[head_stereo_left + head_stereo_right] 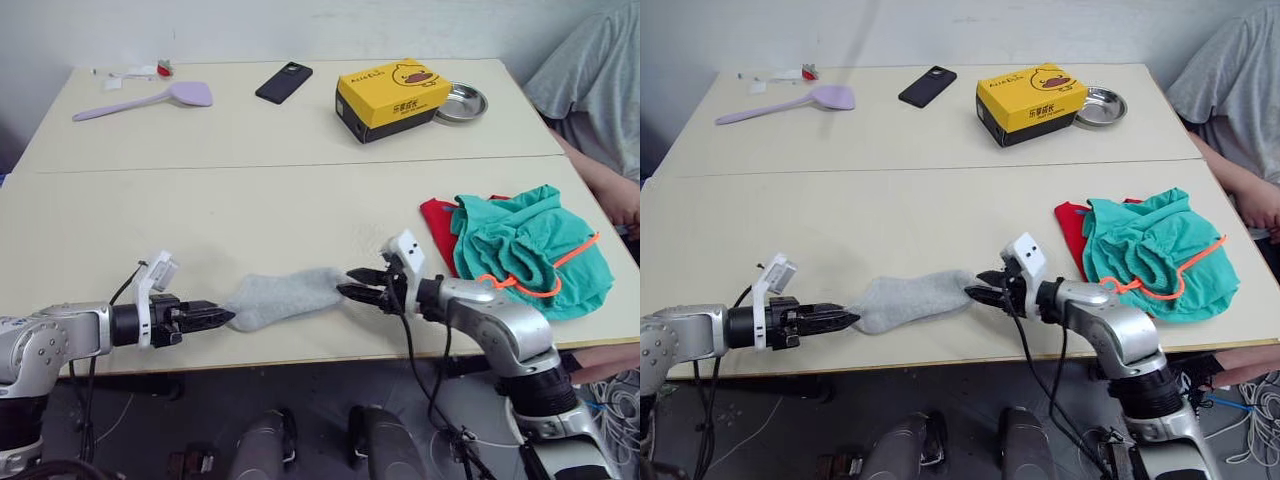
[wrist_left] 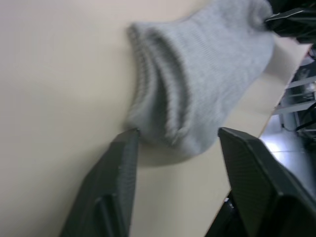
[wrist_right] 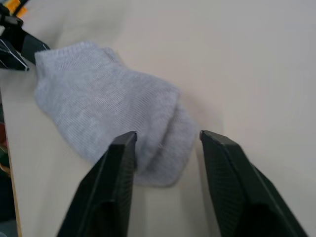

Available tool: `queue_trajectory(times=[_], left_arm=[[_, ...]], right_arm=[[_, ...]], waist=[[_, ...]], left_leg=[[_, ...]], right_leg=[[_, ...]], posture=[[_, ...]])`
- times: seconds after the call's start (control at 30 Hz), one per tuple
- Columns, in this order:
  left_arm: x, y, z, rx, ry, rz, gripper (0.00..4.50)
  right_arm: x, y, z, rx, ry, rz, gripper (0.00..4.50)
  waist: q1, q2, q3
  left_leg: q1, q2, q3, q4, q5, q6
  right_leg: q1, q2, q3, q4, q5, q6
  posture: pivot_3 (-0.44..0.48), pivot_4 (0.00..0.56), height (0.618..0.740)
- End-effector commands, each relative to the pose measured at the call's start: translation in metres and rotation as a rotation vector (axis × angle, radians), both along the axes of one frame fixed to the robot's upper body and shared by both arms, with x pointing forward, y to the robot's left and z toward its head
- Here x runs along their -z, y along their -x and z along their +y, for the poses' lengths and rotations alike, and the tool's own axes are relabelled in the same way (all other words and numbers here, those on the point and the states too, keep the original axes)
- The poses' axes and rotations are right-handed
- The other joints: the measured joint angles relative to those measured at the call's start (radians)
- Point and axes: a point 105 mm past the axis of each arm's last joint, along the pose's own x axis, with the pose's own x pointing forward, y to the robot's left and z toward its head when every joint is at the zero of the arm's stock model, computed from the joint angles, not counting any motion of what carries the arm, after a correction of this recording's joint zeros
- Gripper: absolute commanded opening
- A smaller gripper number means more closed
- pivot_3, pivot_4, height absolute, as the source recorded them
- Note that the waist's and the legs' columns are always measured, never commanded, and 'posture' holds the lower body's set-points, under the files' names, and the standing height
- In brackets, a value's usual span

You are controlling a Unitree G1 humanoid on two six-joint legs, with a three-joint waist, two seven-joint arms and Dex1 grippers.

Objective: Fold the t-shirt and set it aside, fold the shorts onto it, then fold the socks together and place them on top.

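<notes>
The socks (image 1: 285,297) are laid flat near the front edge of the worktop (image 1: 250,200), about midway along it, stretched between the two tools. The left tool (image 1: 222,317) is placed at one end of the grey knit; in the left wrist view its fingers (image 2: 116,182) are seen spread apart, one fingertip touching the cuff edge and the other standing clear of it. The right tool (image 1: 352,285) is set at the opposite end, its fingers (image 3: 118,168) likewise spread, with the sock end lying between them and nothing pinched.

The shorts (image 1: 525,250) are heaped loosely near the right edge of the worktop, the orange drawstring trailing over them, and they rest on top of the t-shirt (image 1: 438,225), of which a red strip is seen beside them. Towards the far edge, a yellow box (image 1: 390,98), a metal dish (image 1: 462,102), a black phone (image 1: 284,82) and a lilac spatula (image 1: 150,100) are seen. A person's arm (image 1: 600,180) is seen at the right edge.
</notes>
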Motion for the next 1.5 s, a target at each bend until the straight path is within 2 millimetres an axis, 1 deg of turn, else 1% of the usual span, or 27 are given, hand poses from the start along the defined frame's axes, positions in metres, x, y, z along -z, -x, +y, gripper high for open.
queue_trajectory(times=[0.03, 0.07, 0.1, 0.13, 0.2, 0.27, 0.3, 0.33, 0.37, 0.43, 0.47, 0.53, 0.6, 0.67, 0.77, 0.87, 0.97, 1.03, 1.1, 1.13, 1.2, 1.27, 1.33, 1.37, 1.5], left_arm=[[-0.045, 0.0, -0.001, 0.071, 0.048, -0.244, 3.02], [-0.062, -0.001, -0.006, 0.083, 0.117, -0.319, 3.02], [-0.074, -0.001, -0.012, 0.106, 0.161, -0.378, 3.07], [-0.079, 0.0, -0.02, 0.145, 0.169, -0.421, 2.86], [-0.077, -0.001, -0.036, 0.219, 0.129, -0.457, 2.44], [-0.074, -0.005, -0.048, 0.259, 0.093, -0.498, 1.79], [-0.071, -0.007, -0.056, 0.282, 0.084, -0.508, 1.44], [-0.066, -0.011, -0.064, 0.297, 0.066, -0.523, 1.13], [-0.061, -0.015, -0.069, 0.301, 0.049, -0.538, 0.8], [-0.042, -0.02, -0.076, 0.319, -0.01, -0.544, 0.21], [-0.034, -0.023, -0.077, 0.315, -0.03, -0.552, 0.06], [-0.021, -0.027, -0.08, 0.288, -0.03, -0.532, 0.06], [-0.01, -0.031, -0.079, 0.228, -0.014, -0.518, 0.06], [0.003, -0.032, -0.075, 0.195, -0.042, -0.505, 0.06], [0.025, -0.036, -0.063, 0.155, -0.145, -0.495, 0.06], [0.035, -0.041, -0.051, 0.1, -0.207, -0.495, 0.06], [0.038, -0.047, -0.041, 0.043, -0.219, -0.515, 0.06], [0.036, -0.047, -0.04, 0.039, -0.2, -0.542, 0.06], [0.018, -0.04, -0.052, 0.077, -0.05, -0.615, 0.06], [0.012, -0.037, -0.054, 0.089, -0.005, -0.643, 0.06], [0.007, -0.035, -0.055, 0.11, 0.02, -0.681, 0.06], [0.001, -0.033, -0.053, 0.149, 0.024, -0.724, 0.06], [-0.003, -0.033, -0.052, 0.165, 0.024, -0.739, 0.0], [-0.006, -0.034, -0.052, 0.177, 0.025, -0.75, 0.0], [-0.008, -0.036, -0.054, 0.231, -0.008, -0.774, 0.0]], right_arm=[[-0.036, 0.002, -0.008, -0.05, -0.06, -0.107, 2.58], [-0.044, 0.007, -0.005, -0.094, -0.088, -0.117, 2.58], [-0.051, 0.011, 0.0, -0.129, -0.114, -0.124, 2.18], [-0.056, 0.017, 0.008, -0.18, -0.131, -0.139, 1.91], [-0.06, 0.022, 0.023, -0.233, -0.147, -0.18, 1.21], [-0.06, 0.024, 0.036, -0.262, -0.155, -0.212, 0.45], [-0.057, 0.024, 0.044, -0.269, -0.148, -0.226, 0.1], [-0.051, 0.025, 0.053, -0.294, -0.118, -0.251, 0.0], [-0.045, 0.026, 0.06, -0.315, -0.082, -0.278, 0.0], [-0.027, 0.026, 0.07, -0.352, 0.006, -0.32, 0.0], [-0.019, 0.024, 0.073, -0.346, 0.041, -0.334, 0.0], [-0.001, 0.019, 0.074, -0.327, 0.106, -0.345, 0.0], [0.012, 0.009, 0.072, -0.289, 0.188, -0.398, 0.0], [0.021, 0.005, 0.071, -0.288, 0.245, -0.449, 0.0], [0.027, -0.003, 0.064, -0.21, 0.24, -0.436, 0.0], [0.027, -0.005, 0.054, -0.168, 0.229, -0.418, 0.0], [0.024, -0.006, 0.037, -0.134, 0.208, -0.395, 0.0], [0.021, -0.008, 0.027, -0.092, 0.184, -0.372, 0.0], [0.017, -0.015, 0.013, -0.034, 0.182, -0.386, 0.0], [0.016, -0.016, 0.008, -0.023, 0.184, -0.396, 0.0], [0.013, -0.018, 0.003, -0.008, 0.176, -0.402, 0.0], [-0.004, -0.014, -0.002, 0.01, 0.039, -0.338, 0.0], [-0.015, -0.004, -0.002, -0.003, -0.095, -0.213, 0.38], [-0.015, -0.001, -0.002, 0.0, -0.114, -0.145, 0.59], [-0.008, 0.009, 0.001, 0.039, -0.137, 0.078, 1.99]], waist=[[0.001, 0.0, 0.0], [0.001, 0.0, 0.0], [0.001, 0.0, 0.0], [0.002, 0.0, 0.0], [0.002, 0.0, 0.0], [0.001, 0.0, 0.0], [0.001, 0.0, 0.0], [0.001, 0.0, 0.0], [0.001, 0.0, 0.0], [0.001, 0.0, 0.0], [0.001, 0.0, 0.0], [0.001, 0.0, 0.0], [0.001, 0.0, 0.0], [-0.001, 0.0, 0.0], [0.0, 0.0, 0.0], [0.002, -0.001, -0.001], [0.004, -0.001, -0.001], [0.003, -0.001, -0.001], [0.002, -0.001, -0.001], [0.002, -0.001, -0.001], [0.002, -0.001, -0.001], [0.002, -0.001, -0.001], [0.002, -0.001, -0.001], [0.002, -0.001, -0.001], [0.002, -0.001, -0.001]], left_leg=[[0.0, 0.0, 0.0, 0.0, 0.0, 0.0], [0.0, 0.0, 0.0, 0.0, 0.0, 0.0], [0.0, 0.0, 0.0, 0.0, 0.0, 0.0], [0.0, 0.0, 0.0, 0.0, 0.0, 0.0], [0.001, 0.001, -0.001, 0.0, 0.0, 0.0], [0.001, 0.0, -0.001, 0.0, 0.0, 0.0], [0.001, 0.0, 0.0, 0.0, 0.0, 0.0], [0.001, 0.0, 0.0, 0.0, 0.001, 0.001], [0.001, 0.0, 0.001, 0.001, 0.003, 0.004], [0.001, 0.0, 0.002, 0.002, 0.003, 0.005], [0.001, 0.0, 0.004, 0.002, 0.003, 0.006], [0.001, 0.0, 0.005, 0.002, 0.003, 0.006], [0.001, 0.0, 0.006, 0.003, 0.003, 0.007], [0.001, 0.0, 0.006, 0.003, 0.003, 0.007], [0.002, 0.002, 0.006, 0.004, 0.003, 0.007], [0.003, 0.003, 0.005, 0.004, 0.003, 0.007], [0.004, 0.002, 0.004, 0.004, 0.002, 0.004], [0.004, 0.002, 0.003, 0.004, 0.002, 0.004], [0.004, 0.002, 0.003, 0.004, 0.002, 0.003], [0.004, 0.002, 0.003, 0.004, 0.002, 0.003], [0.003, 0.002, 0.003, 0.004, 0.002, 0.004], [0.003, 0.002, 0.003, 0.004, 0.004, 0.007], [0.002, 0.002, 0.003, 0.004, 0.005, 0.008], [0.002, 0.002, 0.002, 0.004, 0.005, 0.008], [0.002, 0.002, 0.001, 0.004, 0.004, 0.009]], right_leg=[[0.0, 0.0, 0.0, 0.0, 0.0, 0.0], [0.0, 0.0, 0.0, 0.0, 0.0, 0.0], [0.0, -0.001, 0.0, 0.0, 0.0, 0.0], [0.001, -0.001, 0.0, 0.0, 0.0, 0.0], [0.002, -0.001, -0.001, 0.0, 0.0, 0.0], [0.002, -0.001, -0.001, 0.001, 0.0, 0.0], [0.002, 0.0, -0.001, 0.001, 0.0, 0.0], [0.002, 0.001, -0.001, 0.001, 0.0, 0.0], [0.002, 0.002, -0.001, 0.001, 0.0, 0.0], [0.002, 0.003, -0.002, 0.001, 0.0, 0.0], [0.001, 0.003, -0.002, 0.002, 0.0, 0.001], [0.0, 0.005, -0.004, 0.002, 0.001, 0.001], [0.0, 0.004, -0.004, 0.002, 0.001, 0.002], [0.0, 0.003, -0.003, 0.002, 0.001, 0.002], [0.0, 0.004, -0.003, 0.003, 0.001, 0.002], [0.001, 0.003, -0.003, 0.004, 0.001, 0.002], [0.002, 0.001, -0.002, 0.004, 0.002, 0.0], [0.003, 0.0, -0.001, 0.004, 0.002, 0.0], [0.003, 0.0, -0.001, 0.004, 0.002, 0.0], [0.003, 0.0, -0.001, 0.004, 0.002, 0.0], [0.002, 0.0, -0.001, 0.004, 0.002, 0.0], [0.002, 0.0, -0.002, 0.004, 0.002, 0.0], [0.002, 0.0, -0.002, 0.004, 0.002, 0.0], [0.002, 0.0, -0.002, 0.003, 0.002, 0.0], [0.003, -0.001, -0.002, 0.003, 0.002, 0.0]], posture=[[0.0, 0.15, 0.74], [0.0, 0.15, 0.74], [0.0, 0.15, 0.74], [0.0, 0.15, 0.74], [0.0, 0.15, 0.74], [0.0, 0.15, 0.74], [0.0, 0.15, 0.74], [0.0, 0.15, 0.74], [0.0, 0.15, 0.74], [0.0, 0.15, 0.74], [0.0, 0.15, 0.74], [0.0, 0.15, 0.74], [0.0, 0.15, 0.74], [0.0, 0.15, 0.74], [0.0, 0.15, 0.74], [0.0, 0.15, 0.74], [0.0, 0.15, 0.74], [0.0, 0.15, 0.74], [0.0, 0.15, 0.74], [0.0, 0.15, 0.74], [0.0, 0.15, 0.74], [0.0, 0.15, 0.74], [0.0, 0.15, 0.74], [0.0, 0.15, 0.74], [0.0, 0.15, 0.74]])
